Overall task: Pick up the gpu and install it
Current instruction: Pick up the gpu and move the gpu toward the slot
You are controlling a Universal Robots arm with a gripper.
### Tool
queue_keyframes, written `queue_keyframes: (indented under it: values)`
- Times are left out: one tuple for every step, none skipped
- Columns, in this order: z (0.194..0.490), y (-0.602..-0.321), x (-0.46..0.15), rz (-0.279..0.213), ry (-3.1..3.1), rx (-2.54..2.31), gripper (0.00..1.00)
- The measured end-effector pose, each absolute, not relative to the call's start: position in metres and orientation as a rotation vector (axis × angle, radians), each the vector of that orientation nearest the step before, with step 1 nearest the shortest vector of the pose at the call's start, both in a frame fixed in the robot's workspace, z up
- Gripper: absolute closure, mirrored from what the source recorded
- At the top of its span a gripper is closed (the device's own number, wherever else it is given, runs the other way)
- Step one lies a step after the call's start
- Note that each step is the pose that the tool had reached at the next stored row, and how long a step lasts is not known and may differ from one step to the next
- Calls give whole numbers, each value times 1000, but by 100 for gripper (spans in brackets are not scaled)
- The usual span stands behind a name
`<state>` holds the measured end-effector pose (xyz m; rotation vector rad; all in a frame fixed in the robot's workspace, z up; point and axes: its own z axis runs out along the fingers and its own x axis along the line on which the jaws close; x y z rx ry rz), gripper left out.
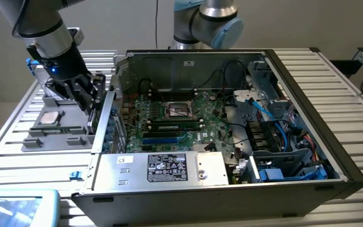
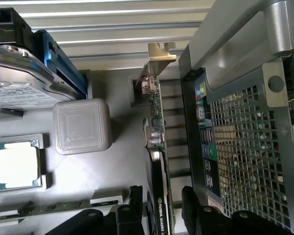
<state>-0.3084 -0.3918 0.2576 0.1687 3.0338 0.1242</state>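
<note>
The gpu [image 2: 157, 147] stands on edge in a slot of the grey tray [image 2: 112, 166], its silver end bracket [image 2: 159, 55] at the far end and a black cooler with NVIDIA lettering at the near end. My gripper [image 2: 161, 209] is open just above it, with one black finger [image 2: 131, 208] on each side of the card and a gap to each. In the exterior view the gripper [image 1: 82, 100] hangs over the tray [image 1: 55, 138] at the exterior view's left of the computer case, right above the gpu [image 1: 91, 125].
On the tray lie a silver hard drive [image 2: 14, 81] in a blue carrier, a CPU [image 2: 17, 164] and a grey block [image 2: 82, 126]. The case's perforated rear panel [image 2: 245, 147] stands close beside the gpu. Inside the open case [image 1: 320, 142] are the motherboard [image 1: 175, 118] and power supply [image 1: 168, 168].
</note>
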Motion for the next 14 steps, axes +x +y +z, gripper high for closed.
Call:
queue_keyframes:
  values:
    - [256,-392,-308,128,3034,169,54]
    - [254,-392,-308,131,3034,169,54]
    - [253,-392,-308,135,3034,169,54]
    - [251,-392,-308,139,3034,170,54]
    - [250,-392,-308,142,3034,170,54]
    - [248,-392,-308,147,3034,170,54]
    - [247,-392,-308,153,3033,171,54]
    - [246,-392,-308,159,3033,172,54]
    - [245,-392,-308,165,3033,173,54]
    - [243,-392,-308,171,3033,174,54]
    - [242,-392,-308,178,3033,175,54]
    - [241,-392,-307,184,3032,176,54]
    - [240,-392,-307,189,3032,177,54]
    - [239,-392,-306,195,3032,178,54]
